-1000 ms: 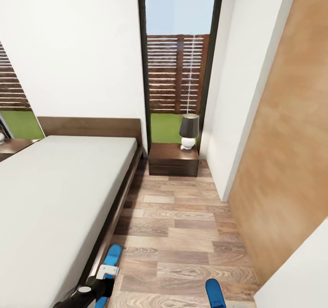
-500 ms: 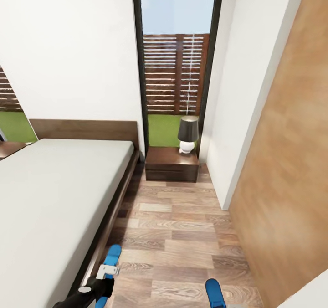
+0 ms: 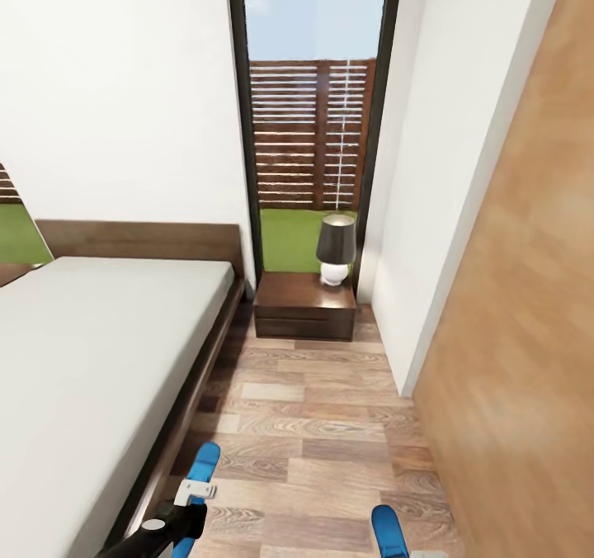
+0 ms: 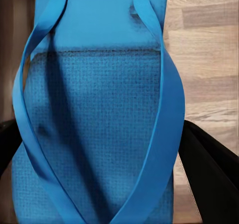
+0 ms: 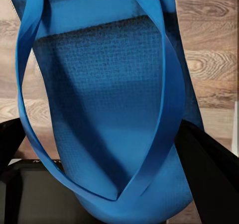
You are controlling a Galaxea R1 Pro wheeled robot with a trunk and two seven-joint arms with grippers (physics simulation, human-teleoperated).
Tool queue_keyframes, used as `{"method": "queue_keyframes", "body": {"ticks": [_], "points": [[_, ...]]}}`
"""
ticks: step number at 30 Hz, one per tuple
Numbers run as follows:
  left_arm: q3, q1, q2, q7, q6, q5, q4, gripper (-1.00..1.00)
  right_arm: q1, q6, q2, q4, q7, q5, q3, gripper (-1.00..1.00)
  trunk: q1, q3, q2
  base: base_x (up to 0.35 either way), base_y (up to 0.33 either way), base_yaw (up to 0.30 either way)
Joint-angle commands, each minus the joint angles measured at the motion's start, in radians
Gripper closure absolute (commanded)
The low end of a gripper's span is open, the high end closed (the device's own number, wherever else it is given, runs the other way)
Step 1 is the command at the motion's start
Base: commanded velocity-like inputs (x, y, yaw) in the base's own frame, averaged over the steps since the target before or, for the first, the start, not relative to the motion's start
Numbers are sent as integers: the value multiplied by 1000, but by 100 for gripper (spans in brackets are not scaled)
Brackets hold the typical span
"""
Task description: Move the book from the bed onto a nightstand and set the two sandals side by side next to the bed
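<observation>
We hold one sandal (image 4: 99, 134) per gripper, jaws clamped; set both flat, parallel, touching, along the bed (image 3: 107, 352) frame's floor-side edge.

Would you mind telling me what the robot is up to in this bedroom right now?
The robot is carrying a blue sandal in each tool. The left tool is shut on the left sandal, held near the bed frame, and the right tool is shut on the right sandal over the wooden floor. It faces the aisle between the bed and the wall, with the nightstand and its lamp ahead. Neither sandal has been set down yet.
</observation>
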Motion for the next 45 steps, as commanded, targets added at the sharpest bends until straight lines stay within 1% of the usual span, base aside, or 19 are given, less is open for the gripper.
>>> {"method": "queue_keyframes", "body": {"ticks": [1, 22, 45], "points": [[-8, -1, 0, -1, -3, 10, 1, 100, -1, -1, 1, -1, 6, 8, -9, 100, 1, -2, -2, 321, -103, 0], [-8, 0, 0, -1, -3, 10, 1, 100, -1, -1, 1, -2, 6, 8, -9, 100, 1, -2, -2, 322, -92, 0], [-8, 0, 0, -1, -3, 10, 1, 100, -1, -1, 0, -2, 6, 8, -9, 100, 1, -2, -2, 345, -7, 0]]}}
